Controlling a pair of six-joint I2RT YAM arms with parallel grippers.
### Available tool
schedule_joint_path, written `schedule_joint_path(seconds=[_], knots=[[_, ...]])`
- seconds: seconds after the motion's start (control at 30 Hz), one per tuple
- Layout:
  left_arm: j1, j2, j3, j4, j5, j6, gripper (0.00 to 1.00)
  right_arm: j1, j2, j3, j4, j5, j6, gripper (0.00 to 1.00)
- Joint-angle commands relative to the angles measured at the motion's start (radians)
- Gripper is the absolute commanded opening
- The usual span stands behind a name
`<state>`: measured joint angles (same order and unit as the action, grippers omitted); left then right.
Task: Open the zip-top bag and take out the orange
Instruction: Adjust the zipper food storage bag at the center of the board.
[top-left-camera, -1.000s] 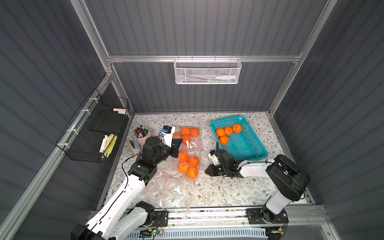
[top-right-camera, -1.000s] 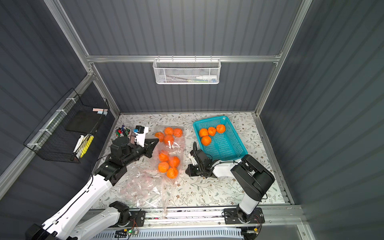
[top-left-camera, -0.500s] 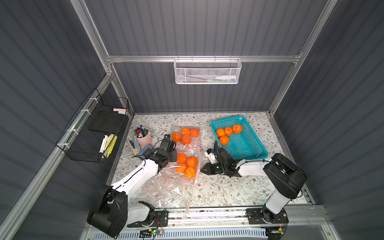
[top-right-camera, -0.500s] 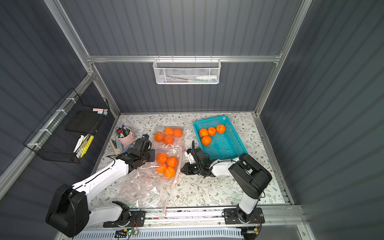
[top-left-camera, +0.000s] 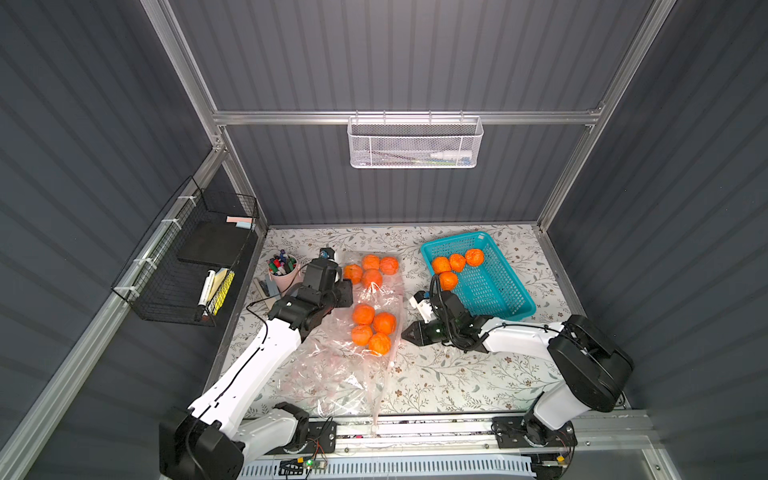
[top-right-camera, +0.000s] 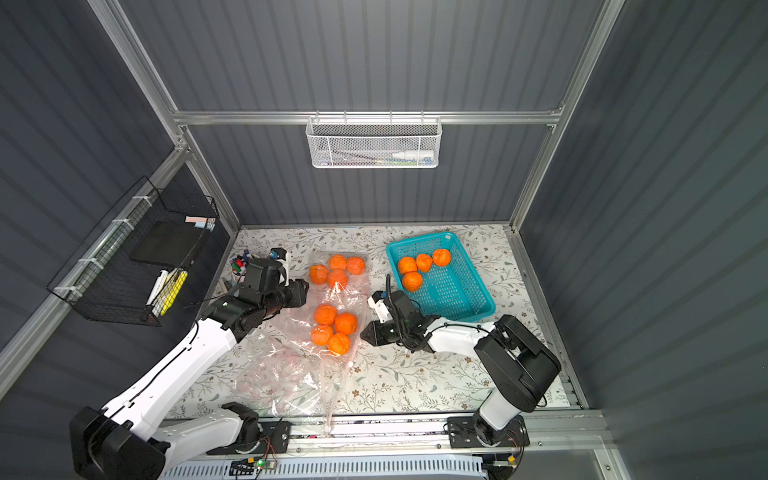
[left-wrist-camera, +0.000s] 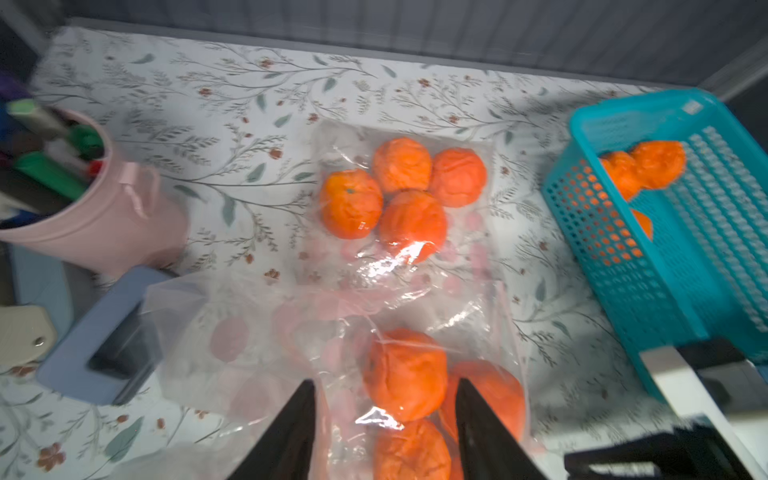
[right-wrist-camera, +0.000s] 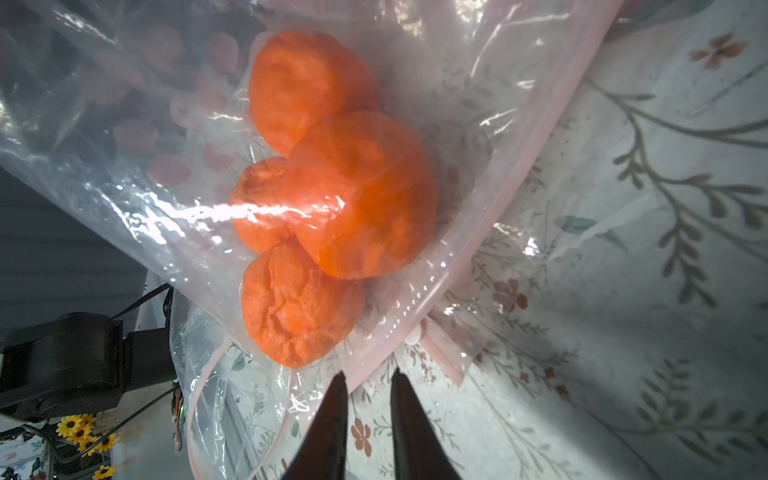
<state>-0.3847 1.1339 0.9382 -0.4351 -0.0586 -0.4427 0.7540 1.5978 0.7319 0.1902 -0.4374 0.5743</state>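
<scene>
The clear zip-top plastic bag with a pink zip strip (top-left-camera: 332, 365) lies flat on the floral-patterned table (top-left-camera: 457, 374), left of centre. Four round oranges (top-left-camera: 372, 328) sit bunched inside it against its right-hand edge. That edge carries the pink zip, which is probably why the right hand (right-wrist-camera: 368, 374) lies low on the table just right of the bunch. Its jaws are only a narrow slit apart, with the tips at the strip. I see nothing pinched between them, so it looks lined up to catch the strip or what seems to be a small white slider (right-wrist-camera: 413, 336).

The left hand (left-wrist-camera: 385, 382) hovers over the bag's far end, jaws about half apart and empty. They are in the air left of the oranges, likely to pin the bag while the zip is pulled.

A second, smaller clear bag of four oranges (top-left-camera: 370, 268) lies farther back. The turquoise mesh basket (top-left-camera: 490, 291) at far right has four loose oranges in it, the evident drop-off place.
</scene>
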Motion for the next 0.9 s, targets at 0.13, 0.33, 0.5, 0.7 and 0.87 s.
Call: schedule_joint_path(seconds=[0.13, 0.33, 0.5, 0.7, 0.87], knots=[[-0.008, 0.058, -0.22, 0.079, 0.005, -0.051, 0.39, 0.003, -0.023, 0.028, -0.049, 0.008, -0.029, 0.23], [-0.007, 0.2, -0.193, 0.016, -0.223, -0.096, 0.39, 0.002, -0.043, 0.028, -0.08, 0.023, -0.042, 0.23], [-0.006, 0.304, -0.223, 0.132, -0.176, -0.108, 0.33, 0.001, -0.053, 0.04, -0.097, 0.032, -0.052, 0.23], [-0.005, 0.451, -0.205, 0.169, -0.216, -0.1, 0.23, 0.002, -0.06, 0.061, -0.144, 0.069, -0.084, 0.26], [-0.003, 0.504, -0.211, 0.186, -0.238, -0.094, 0.13, -0.008, -0.03, 0.093, -0.166, 0.11, -0.101, 0.2]])
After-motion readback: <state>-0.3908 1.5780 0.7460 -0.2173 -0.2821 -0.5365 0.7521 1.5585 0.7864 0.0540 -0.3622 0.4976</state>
